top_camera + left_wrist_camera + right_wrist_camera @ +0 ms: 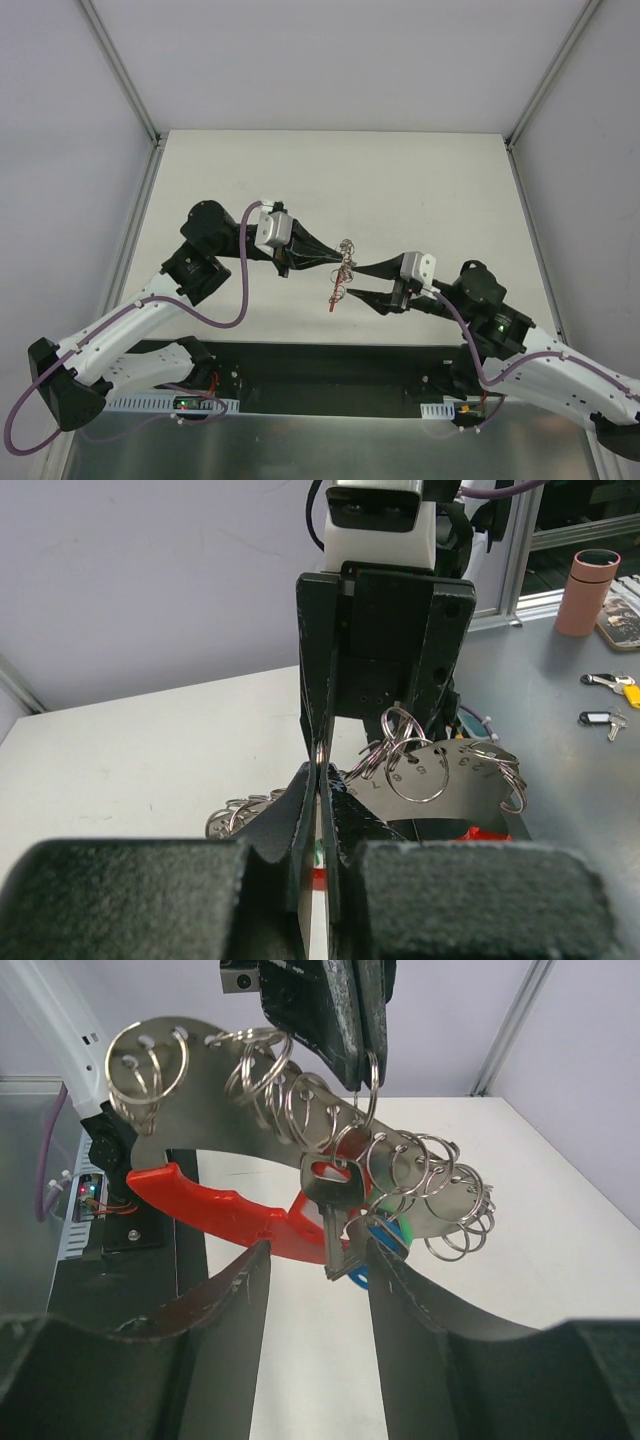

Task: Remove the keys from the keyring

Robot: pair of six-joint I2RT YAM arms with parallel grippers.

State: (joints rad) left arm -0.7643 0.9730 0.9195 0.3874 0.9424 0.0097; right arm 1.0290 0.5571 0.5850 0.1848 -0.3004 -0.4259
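Note:
The keyring (200, 1195) is a curved silvery plate with several wire rings, joined to a red band. In the top view it (346, 252) hangs above the table between both arms, its red end pointing down. My left gripper (320, 768) is shut on one thin wire ring; the numbered plate (450, 770) hangs to its right. In the right wrist view those shut fingers (350, 1020) pinch the ring from above. A silvery key (338, 1222) hangs from it, with blue and green key heads (385, 1238) beside it. My right gripper (318, 1255) is open, and the key's tip is between its fingers.
Beyond the table, the left wrist view shows a pink cylinder (590, 580) and two loose tagged keys (612, 683) on a grey bench. Frame posts stand at the table's far corners (158, 138). The arm bases sit along the near edge.

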